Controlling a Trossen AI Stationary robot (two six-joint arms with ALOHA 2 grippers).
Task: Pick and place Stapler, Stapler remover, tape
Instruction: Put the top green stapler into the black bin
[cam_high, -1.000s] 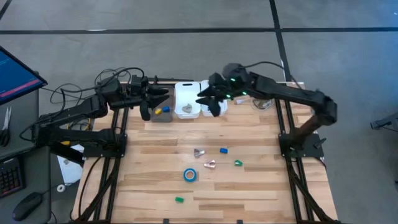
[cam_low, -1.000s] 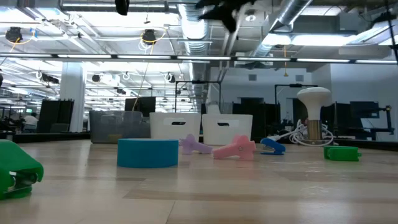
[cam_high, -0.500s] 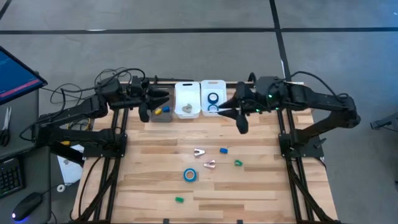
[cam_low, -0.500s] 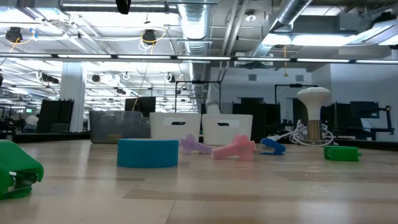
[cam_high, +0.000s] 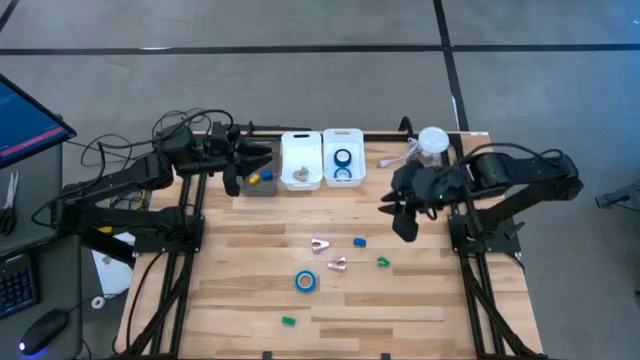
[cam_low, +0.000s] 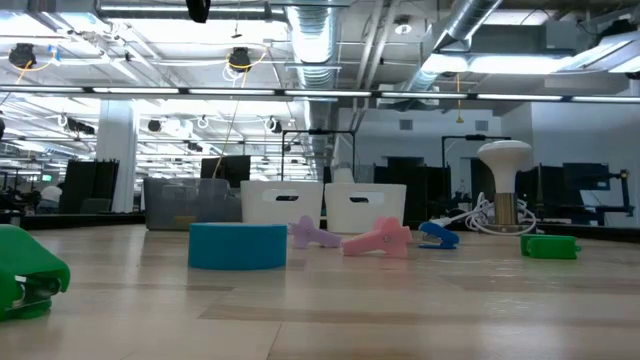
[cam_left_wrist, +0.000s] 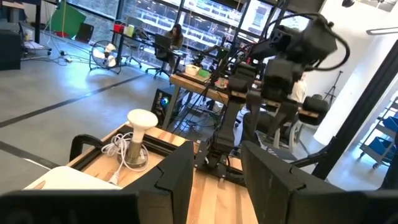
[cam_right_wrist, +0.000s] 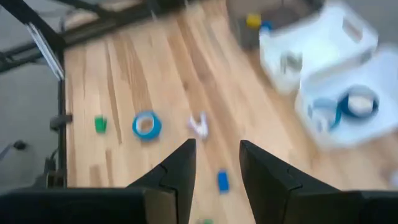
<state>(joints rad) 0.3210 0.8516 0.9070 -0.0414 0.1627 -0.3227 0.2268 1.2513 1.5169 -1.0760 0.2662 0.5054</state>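
Observation:
A blue tape roll (cam_high: 305, 281) lies flat on the wooden table, also in the low view (cam_low: 237, 245) and the right wrist view (cam_right_wrist: 147, 124). Two more tape rolls (cam_high: 343, 162) lie in the right white bin (cam_high: 343, 140). A lilac stapler remover (cam_high: 320, 244) and a pink one (cam_high: 337, 264) lie mid-table. A small blue stapler (cam_high: 359, 241) and a green one (cam_high: 383, 262) lie right of them, and another green one (cam_high: 288, 321) lies near the front. My right gripper (cam_high: 397, 217) hangs open above the table's right part, nothing between its fingers (cam_right_wrist: 216, 168). My left gripper (cam_high: 245, 165) waits open over the grey bin (cam_high: 262, 187).
A second white bin (cam_high: 300, 160) holding a pale piece stands between the grey and right white bins at the far edge. A white mushroom-shaped stand with a coiled cable (cam_high: 432, 142) sits at the far right corner. Bare wood lies along the near edge.
My right gripper has swung away from above the right white bin toward the table's right and near edges, tipping to point more downward, and has left the top of the low view. The tape rolls in that bin now show uncovered.

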